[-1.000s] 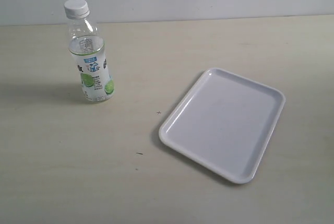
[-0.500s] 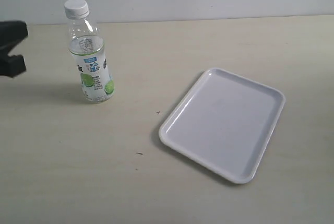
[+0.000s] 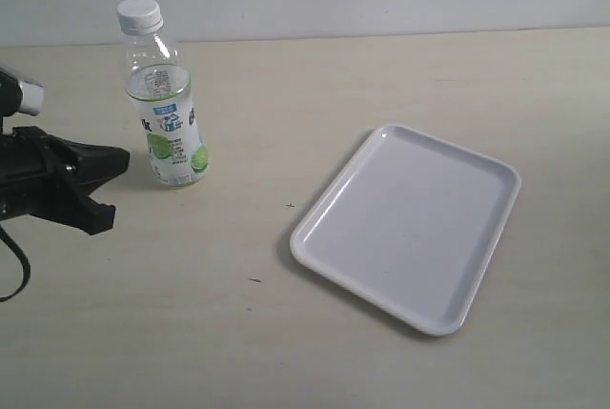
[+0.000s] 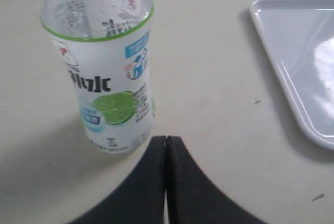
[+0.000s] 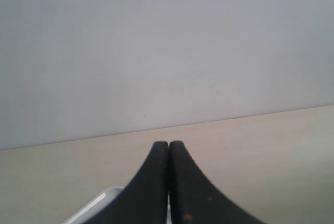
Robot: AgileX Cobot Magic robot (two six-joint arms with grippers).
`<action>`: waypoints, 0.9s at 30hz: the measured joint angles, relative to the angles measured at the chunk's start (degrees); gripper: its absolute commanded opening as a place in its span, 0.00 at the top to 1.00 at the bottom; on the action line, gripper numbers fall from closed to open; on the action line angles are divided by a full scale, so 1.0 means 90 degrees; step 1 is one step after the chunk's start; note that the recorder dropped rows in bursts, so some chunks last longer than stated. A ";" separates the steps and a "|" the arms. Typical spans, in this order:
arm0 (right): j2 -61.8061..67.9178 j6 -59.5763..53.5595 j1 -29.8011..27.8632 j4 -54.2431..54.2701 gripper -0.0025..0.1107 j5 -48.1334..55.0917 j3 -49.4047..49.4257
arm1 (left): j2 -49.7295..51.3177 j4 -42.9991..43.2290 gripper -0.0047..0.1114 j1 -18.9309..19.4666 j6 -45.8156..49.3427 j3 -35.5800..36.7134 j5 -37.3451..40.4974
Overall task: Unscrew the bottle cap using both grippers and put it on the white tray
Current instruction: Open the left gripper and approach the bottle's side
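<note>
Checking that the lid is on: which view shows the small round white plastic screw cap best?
The exterior view: the small round white plastic screw cap sits in full sight atop the clear plastic bottle. The left wrist view cuts the bottle off below the cap; the right wrist view shows neither.

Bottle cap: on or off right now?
On. The cap sits on the neck of the upright bottle, not on the tray.

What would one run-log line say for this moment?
left tool shut, near bottle | right tool shut | bottle cap on bottle | white tray bare
</note>
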 measured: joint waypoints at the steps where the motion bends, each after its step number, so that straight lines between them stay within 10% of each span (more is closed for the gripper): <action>1: 0.0000 0.0000 0.0000 0.0000 0.98 0.0000 0.0000 | 0.0246 -0.0082 0.96 0.0024 0.0175 0.0000 -0.0301; 9: 0.0000 0.0000 0.0000 0.0000 0.98 0.0000 0.0000 | 0.1601 -0.0501 0.96 0.0306 0.1274 0.0005 -0.2060; 27: 0.0000 0.0000 0.0000 0.0000 0.98 0.0000 0.0000 | 0.2571 -0.0674 0.96 0.1243 0.2695 -0.0246 -0.2887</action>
